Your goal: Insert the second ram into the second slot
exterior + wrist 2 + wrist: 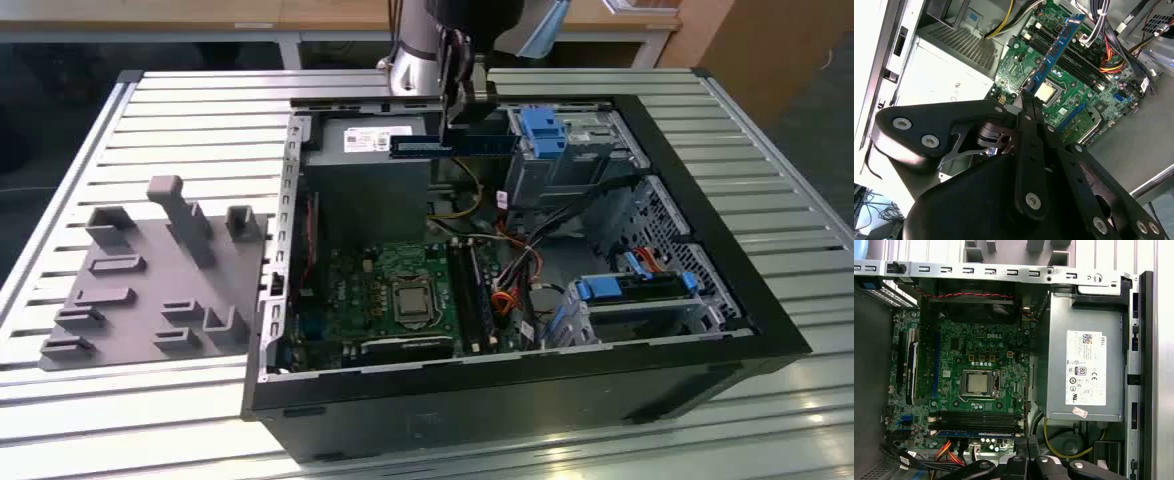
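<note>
In the exterior view my gripper [461, 128] hangs over the back of the open computer case [747, 300], shut on the second ram [451, 146]. The ram is a thin blue stick, held level over the open case beside the power supply. In the second wrist view the black fingers [1029, 130] pinch the ram [1056, 47] near its middle, and one half reaches out over the green motherboard [1079, 95]. In the first wrist view the ram shows edge-on as a thin dark line beside the long dark memory slots [976, 416]. The slots [470, 290] lie well below the stick, next to the processor socket [411, 298].
The grey power supply [1084, 365] fills the case's back corner. Blue drive-bay clips [543, 130] and a drive cage [634, 288] stand on the exterior view's right, with loose cables [521, 265] between. A grey holder fixture [147, 280] sits on the slatted table at the left.
</note>
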### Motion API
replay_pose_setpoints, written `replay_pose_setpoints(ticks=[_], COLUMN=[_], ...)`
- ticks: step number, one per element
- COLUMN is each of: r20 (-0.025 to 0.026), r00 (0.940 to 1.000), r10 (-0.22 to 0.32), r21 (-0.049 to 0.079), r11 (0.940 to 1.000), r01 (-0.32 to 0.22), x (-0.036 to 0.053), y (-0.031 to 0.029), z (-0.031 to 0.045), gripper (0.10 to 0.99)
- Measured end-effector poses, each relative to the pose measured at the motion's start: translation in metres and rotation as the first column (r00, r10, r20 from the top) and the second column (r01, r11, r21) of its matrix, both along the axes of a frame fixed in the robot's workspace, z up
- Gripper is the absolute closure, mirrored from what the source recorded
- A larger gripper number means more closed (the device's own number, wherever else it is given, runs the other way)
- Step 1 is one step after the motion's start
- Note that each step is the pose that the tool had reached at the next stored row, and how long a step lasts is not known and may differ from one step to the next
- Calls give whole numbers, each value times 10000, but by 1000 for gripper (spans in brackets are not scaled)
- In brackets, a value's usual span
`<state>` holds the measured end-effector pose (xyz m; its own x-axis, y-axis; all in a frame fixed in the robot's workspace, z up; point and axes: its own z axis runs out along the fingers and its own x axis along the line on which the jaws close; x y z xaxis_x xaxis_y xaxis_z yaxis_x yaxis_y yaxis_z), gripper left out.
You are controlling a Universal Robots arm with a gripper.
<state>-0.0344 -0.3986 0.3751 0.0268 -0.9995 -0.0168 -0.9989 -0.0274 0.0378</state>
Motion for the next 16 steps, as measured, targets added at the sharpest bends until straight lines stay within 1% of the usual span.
replay_pose_setpoints(ticks=[5,8,10,15,16], r20=[0,0,-1,0,0], r00=[10000,10000,10000,10000,10000], r10=[-1,0,0,1,0], r21=[0,0,-10,-16,-197], r11=[10000,10000,10000,10000,9998], r01=[1,0,0,-1,0], x=[0,0,0,0,0], y=[-1,-7,-24,-25,-107], z=[0,0,0,0,0], gripper=[969,969,969,969,969])
